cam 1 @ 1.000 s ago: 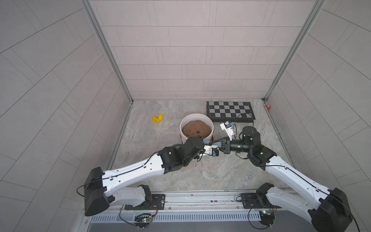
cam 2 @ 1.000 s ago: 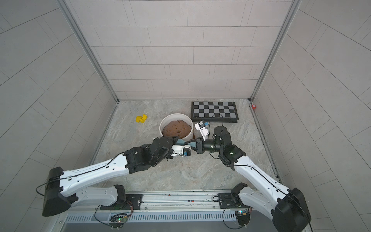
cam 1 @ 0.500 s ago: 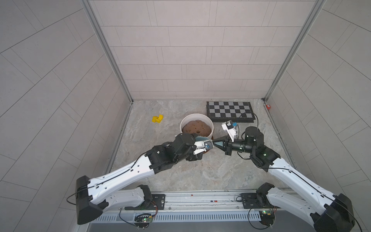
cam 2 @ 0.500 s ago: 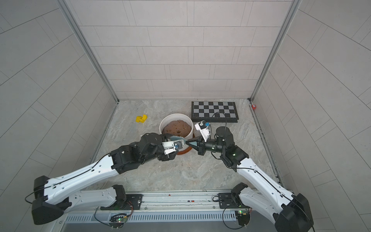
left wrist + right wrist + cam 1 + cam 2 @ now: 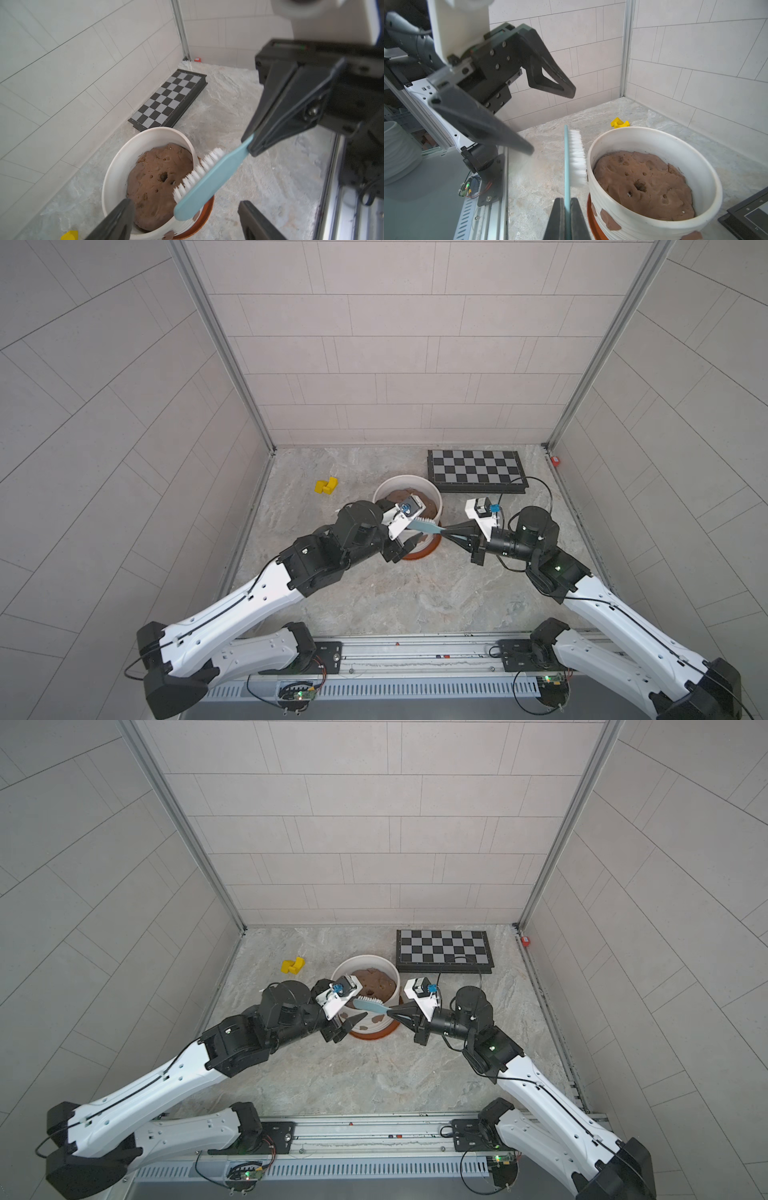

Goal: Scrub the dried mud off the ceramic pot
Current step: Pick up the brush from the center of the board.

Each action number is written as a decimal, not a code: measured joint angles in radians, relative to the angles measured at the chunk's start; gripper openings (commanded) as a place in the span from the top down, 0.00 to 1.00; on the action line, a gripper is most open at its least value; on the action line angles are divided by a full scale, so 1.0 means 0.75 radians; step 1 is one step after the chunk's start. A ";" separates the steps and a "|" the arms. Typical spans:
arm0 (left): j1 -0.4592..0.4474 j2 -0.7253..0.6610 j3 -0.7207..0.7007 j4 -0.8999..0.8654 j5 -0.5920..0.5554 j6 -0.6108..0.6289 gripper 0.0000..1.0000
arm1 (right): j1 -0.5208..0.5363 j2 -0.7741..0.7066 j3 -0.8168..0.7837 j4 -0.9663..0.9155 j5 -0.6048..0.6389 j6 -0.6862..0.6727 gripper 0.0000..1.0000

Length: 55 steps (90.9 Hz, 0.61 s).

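White ribbed ceramic pot [image 5: 652,133], upright on orange saucer [image 5: 590,216], reddish-brown dried mud [image 5: 607,218] blotches on its lower outer wall

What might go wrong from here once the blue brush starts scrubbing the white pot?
The right fingers pinch only the end of the light blue brush; scrubbing pressure may twist it loose.
The white ribbed ceramic pot sits unheld on a round orange-brown saucer, the left fingers open, so it may slide.
The bristles sit beside the rim, above the reddish-brown dried mud blotches, and may miss them.
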 measured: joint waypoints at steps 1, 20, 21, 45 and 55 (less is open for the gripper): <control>0.001 -0.005 0.000 0.004 -0.001 -0.027 0.22 | 0.001 0.001 -0.001 0.003 0.001 -0.003 1.00; 0.010 -0.084 -0.015 0.085 -0.010 -0.461 0.22 | 0.012 0.033 -0.021 0.069 0.014 -0.056 1.00; 0.011 -0.086 -0.016 0.087 -0.010 -0.479 0.23 | 0.012 0.034 -0.022 0.070 0.014 -0.058 1.00; 0.229 -0.092 -0.043 0.016 -0.020 -0.868 0.24 | 0.015 0.037 -0.037 0.085 0.014 -0.075 1.00; 0.334 -0.052 -0.051 -0.036 -0.013 -0.979 0.26 | 0.016 0.013 -0.061 0.080 0.014 -0.067 1.00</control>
